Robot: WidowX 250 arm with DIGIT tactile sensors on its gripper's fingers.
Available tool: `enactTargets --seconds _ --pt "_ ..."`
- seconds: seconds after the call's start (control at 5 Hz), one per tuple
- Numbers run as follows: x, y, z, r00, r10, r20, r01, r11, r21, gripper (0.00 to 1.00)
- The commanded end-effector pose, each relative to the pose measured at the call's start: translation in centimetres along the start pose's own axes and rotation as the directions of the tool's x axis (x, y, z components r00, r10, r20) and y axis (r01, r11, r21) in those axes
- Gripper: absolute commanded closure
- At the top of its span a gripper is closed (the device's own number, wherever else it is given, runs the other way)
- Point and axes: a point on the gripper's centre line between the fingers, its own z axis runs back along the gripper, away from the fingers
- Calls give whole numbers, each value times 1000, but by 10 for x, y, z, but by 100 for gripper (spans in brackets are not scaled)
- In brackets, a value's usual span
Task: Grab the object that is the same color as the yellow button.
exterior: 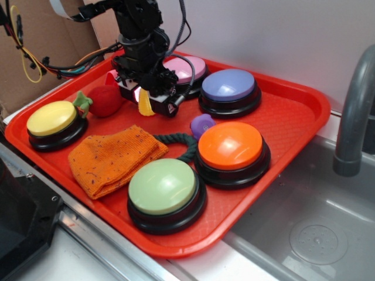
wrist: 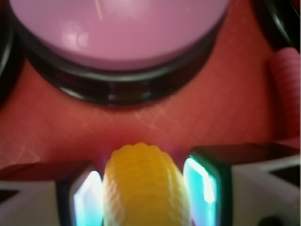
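Wrist view: tool [wrist: 143, 188] pinching the yellow ribbed object [wrist: 143, 186], one pad [wrist: 87, 197] on each side. Red tray [wrist: 56, 122] below, pink button [wrist: 117, 33] at 12 o'clock just beyond.

Exterior view: green button [exterior: 162, 186] and orange button [exterior: 229, 145] nearest, orange cloth [exterior: 114, 158] at 9 o'clock of the green one. Yellow button [exterior: 51, 118] at tray's left edge. Arm comes down near vertical at the tray's far side, tool [exterior: 146, 100] pointing down with the object [exterior: 144, 103] in it, beside the strawberry toy [exterior: 105, 100]. Purple button [exterior: 228, 85] at 3 o'clock of tool.
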Motion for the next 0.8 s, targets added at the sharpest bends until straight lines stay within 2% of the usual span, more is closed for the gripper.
enactTargets --seconds 0.0,0.2,0.4,0.6 --pt "24 11 101 986 148 77 -146 989 -26 100" --pt "21 16 146 970 197 143 -187 979 -79 100" --pt "4 26 172 950 234 206 -224 972 -68 100" --pt "0 38 175 939 263 220 -245 964 -104 100"
